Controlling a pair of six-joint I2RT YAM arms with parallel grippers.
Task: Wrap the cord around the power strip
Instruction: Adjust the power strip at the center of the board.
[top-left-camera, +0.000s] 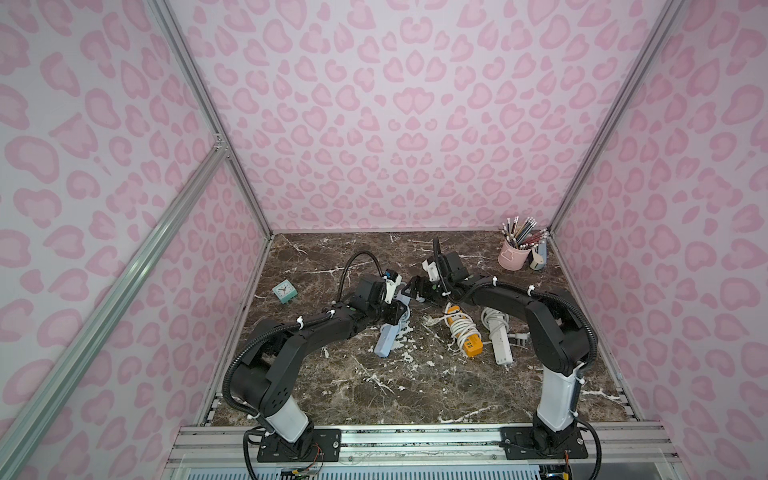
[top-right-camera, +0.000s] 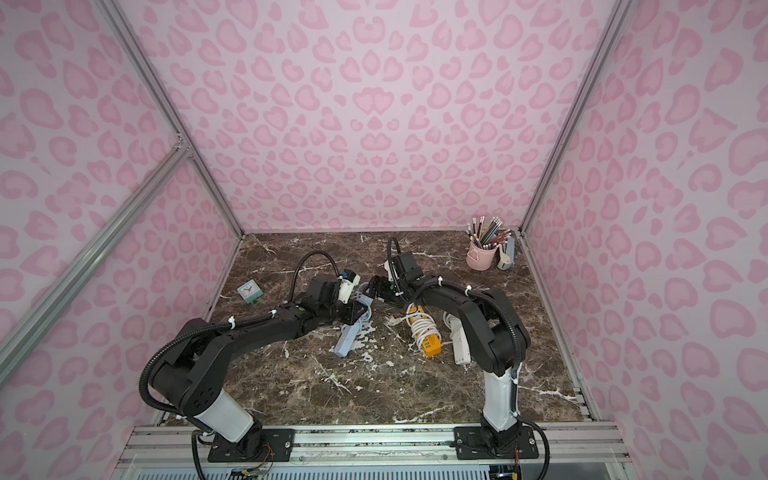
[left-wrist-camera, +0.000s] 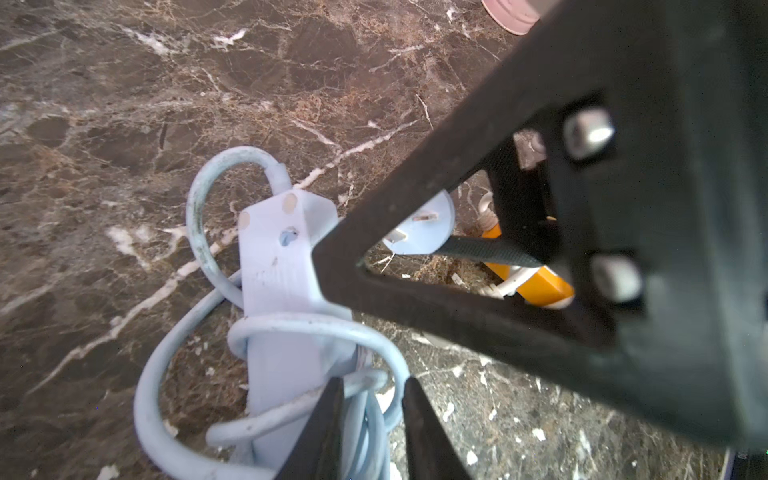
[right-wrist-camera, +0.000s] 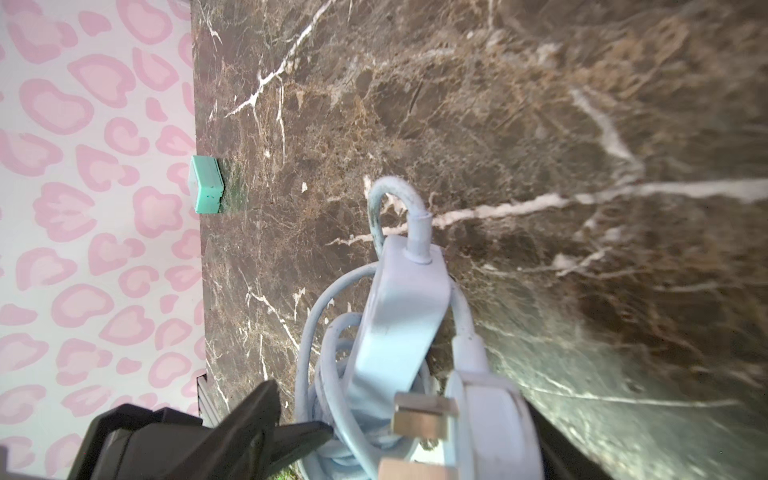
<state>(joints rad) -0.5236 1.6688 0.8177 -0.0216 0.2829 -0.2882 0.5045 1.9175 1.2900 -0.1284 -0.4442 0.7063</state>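
The left fingers (left-wrist-camera: 320, 428) are clenched on the cord (left-wrist-camera: 299, 319). In the left wrist view pale blue strands run between the two dark tips. The frame's edge cuts both fingers off, so how many strands they pinch cannot be counted. The right fingers (right-wrist-camera: 266, 419) stand spread wide, released. Only one shows clearly in the right wrist view; the other is a dark sliver behind the plug (right-wrist-camera: 486, 411), and whether it touches the plug cannot be told. The plug sits between them, prongs showing, its lower part cut off.

The pale blue power strip (top-left-camera: 384, 343) lies on the table (top-left-camera: 374, 395) just left of the middle, slanting from near left to far right. In both top views its far end, most of the coil and both sets of fingers are hidden under the two wrists, which meet there. The cord leaves the strip's far end in a tight bend and loops slackly around the body; blur makes the number of loops unsure.

In the left wrist view the right arm's blurred black frame blocks much of the scene.

Right of the blue strip lie an orange power strip (top-left-camera: 471, 343) with white cord around it and a white power strip (top-left-camera: 500, 345), partly behind the right arm. A pink cup (top-left-camera: 512, 254) of pencils stands in the far right corner, with a small grey thing beside it too small to identify. A teal clock (top-left-camera: 284, 291) stands at far left.
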